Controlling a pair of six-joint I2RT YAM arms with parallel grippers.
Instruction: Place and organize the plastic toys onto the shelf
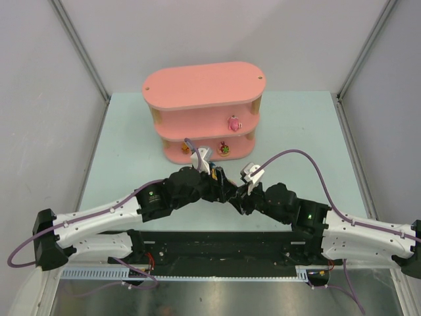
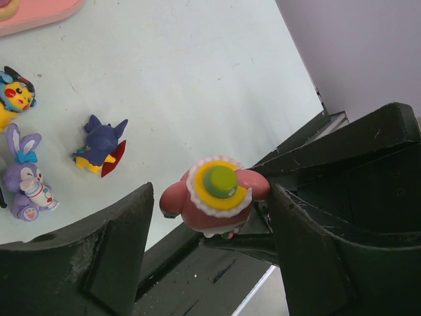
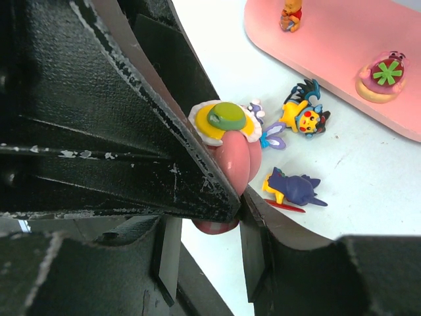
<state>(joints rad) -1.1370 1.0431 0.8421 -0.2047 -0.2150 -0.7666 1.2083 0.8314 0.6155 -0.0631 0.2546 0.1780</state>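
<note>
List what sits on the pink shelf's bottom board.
On the bottom board, near its front: an orange-yellow figurine and a pink figurine with a green flower on top. Its rear is hidden under the middle board.

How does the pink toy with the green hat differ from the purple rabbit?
The pink toy wears a green hat on a yellow frill; the purple rabbit wears a blue bow. The rabbit has long upright ears; the pink toy has a round, frilled top. The pink toy is pinched in the right gripper, off the table; the rabbit rests on the table. Both are small figurines.
</note>
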